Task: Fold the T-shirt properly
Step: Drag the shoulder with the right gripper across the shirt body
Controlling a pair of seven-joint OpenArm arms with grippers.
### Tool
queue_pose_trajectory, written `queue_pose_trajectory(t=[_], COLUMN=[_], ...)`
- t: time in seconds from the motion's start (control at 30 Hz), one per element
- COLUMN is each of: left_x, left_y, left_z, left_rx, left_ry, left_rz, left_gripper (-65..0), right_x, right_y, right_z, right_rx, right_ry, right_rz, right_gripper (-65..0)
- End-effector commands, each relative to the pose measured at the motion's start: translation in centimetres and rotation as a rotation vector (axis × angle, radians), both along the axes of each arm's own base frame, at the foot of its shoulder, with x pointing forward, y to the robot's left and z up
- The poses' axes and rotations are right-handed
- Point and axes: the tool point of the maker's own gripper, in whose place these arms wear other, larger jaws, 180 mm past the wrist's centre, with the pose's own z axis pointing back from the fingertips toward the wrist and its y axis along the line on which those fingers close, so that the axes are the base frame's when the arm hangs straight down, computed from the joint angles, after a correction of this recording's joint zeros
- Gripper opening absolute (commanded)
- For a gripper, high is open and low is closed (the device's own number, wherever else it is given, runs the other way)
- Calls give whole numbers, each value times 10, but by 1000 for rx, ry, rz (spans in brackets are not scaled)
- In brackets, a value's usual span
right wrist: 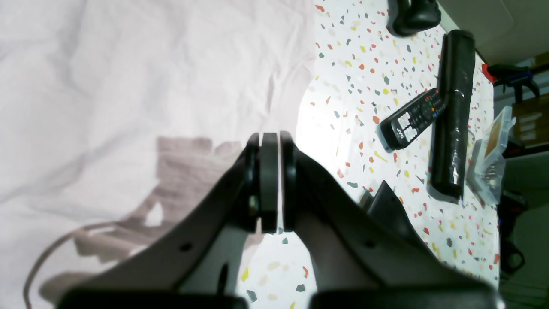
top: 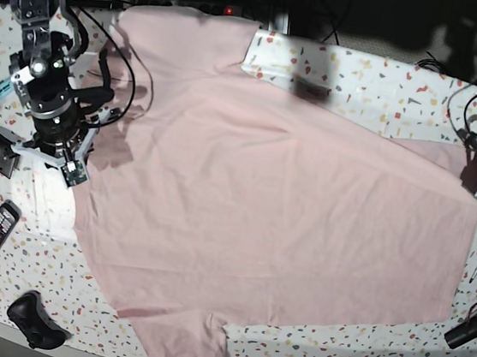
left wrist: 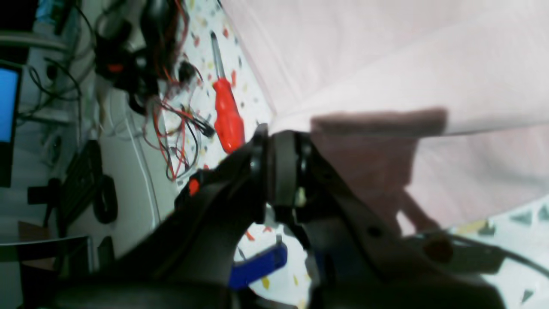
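Presently the T-shirt (top: pixel 270 208) lies spread plain side up across most of the speckled table (top: pixel 387 83), wrinkled, one sleeve toward the far edge and one toward the near edge. The right gripper (right wrist: pixel 269 184) sits at the shirt's edge, jaws pressed together with no cloth visible between them; its shadow falls on the fabric. A remote control (right wrist: pixel 412 119) and a black cylinder (right wrist: pixel 454 111) lie on bare table beside it. The left gripper (left wrist: pixel 281 171) is clenched at the opposite shirt edge; whether it pinches fabric cannot be told. A red-handled screwdriver (left wrist: pixel 226 109) lies nearby.
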Motion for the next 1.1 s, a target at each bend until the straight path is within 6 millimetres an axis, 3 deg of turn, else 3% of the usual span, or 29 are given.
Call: queue_pose_trajectory(t=[0.0, 0.2, 0.47, 0.7, 0.73, 0.8, 0.87, 1.07], left_x=[10, 16, 45, 55, 55, 55, 55, 55], left_y=[6, 4, 35, 33, 30, 24, 20, 18], left_z=[19, 22, 27, 12, 10, 6, 3, 1], left_rx=[23, 2, -97, -160, -169, -185, -197, -202], left_ry=[-56, -85, -134, -120, -119, -117, -113, -113], left_rz=[-6, -19, 89, 120, 120, 121, 123, 124], left_gripper=[-650, -650, -650, -650, -650, -650, -650, -650], right_x=[6, 6, 2, -7, -12, -23, -37, -103], right_y=[-2, -2, -3, -12, -13, -10, -4, 8], right_z=[14, 13, 8, -5, -11, -22, -28, -43], right_rx=[-8, -9, -9, -29, -29, -17, -3, -80], right_ry=[-42, -38, -19, 72, 113, 196, 243, 401], right_rz=[5, 2, -4, -54, -58, -43, -15, 112], right_gripper=[-650, -650, -650, -650, -642, -504, -422, -418])
